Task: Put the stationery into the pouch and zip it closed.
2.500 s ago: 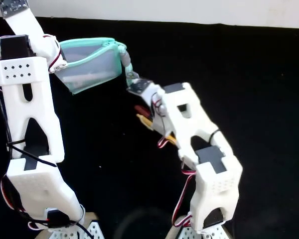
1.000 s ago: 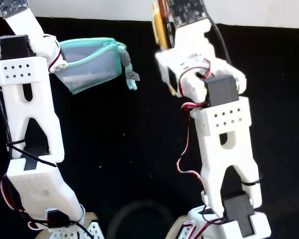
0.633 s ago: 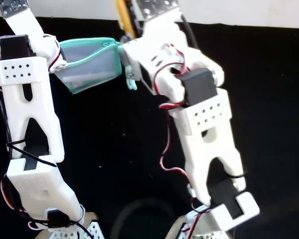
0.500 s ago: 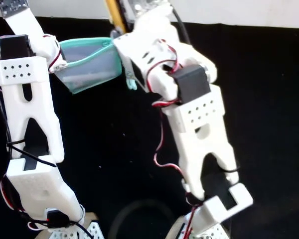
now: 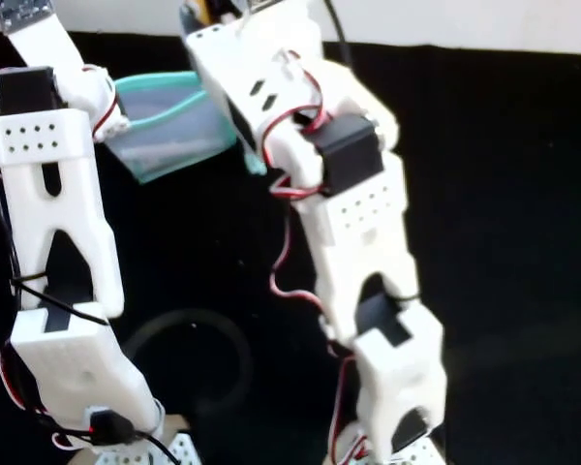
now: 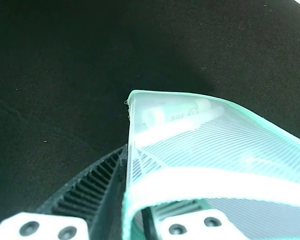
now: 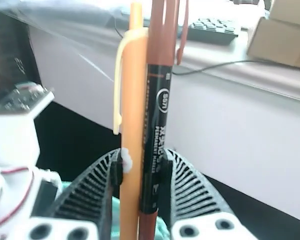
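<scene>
Left claw [image 6: 135,212] clamps the pouch [image 6: 205,150], held above the desk [image 5: 484,194]; a pale item [image 6: 155,116] apparently lies inside. My right claw [image 7: 140,185] grips an orange pen [image 7: 132,100] and brown marker [image 7: 157,100] upright near it. Neither inserted; zipping outstanding.

White print on the black band of the brown marker [image 7: 157,135] — running lengthwise, small round mark at one end
</scene>
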{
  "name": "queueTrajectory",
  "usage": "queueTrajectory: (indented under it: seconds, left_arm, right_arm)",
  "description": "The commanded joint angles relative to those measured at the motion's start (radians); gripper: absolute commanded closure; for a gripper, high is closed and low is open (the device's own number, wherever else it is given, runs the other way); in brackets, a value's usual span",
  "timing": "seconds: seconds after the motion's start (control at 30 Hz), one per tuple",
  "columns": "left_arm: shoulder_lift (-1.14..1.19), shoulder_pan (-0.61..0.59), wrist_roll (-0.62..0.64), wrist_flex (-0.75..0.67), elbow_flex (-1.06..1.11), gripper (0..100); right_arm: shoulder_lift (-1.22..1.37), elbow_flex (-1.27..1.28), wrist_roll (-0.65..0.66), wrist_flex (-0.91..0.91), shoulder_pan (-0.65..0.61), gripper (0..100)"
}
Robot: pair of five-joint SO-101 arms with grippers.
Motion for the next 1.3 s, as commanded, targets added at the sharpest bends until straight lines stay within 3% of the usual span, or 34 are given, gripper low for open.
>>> queueTrajectory:
  seconds: [0.0,0.17,0.63,1.27]
  left_arm:
    - [0.07,-0.012,-0.002,-0.009,0.005,99]
    - [0.07,-0.012,-0.002,-0.009,0.005,99]
    - [0.07,-0.013,-0.002,-0.009,0.005,99]
    - [0.07,-0.047,0.002,-0.025,0.005,99]
  right_arm:
    - [0.076,-0.183,-0.032,-0.033,-0.031,99.2]
    - [0.239,-0.369,-0.078,-0.082,-0.054,99.2]
    - [0.374,-0.355,-0.109,-0.154,-0.071,99.2]
    - [0.423,-0.354,-0.109,0.022,-0.082,99.2]
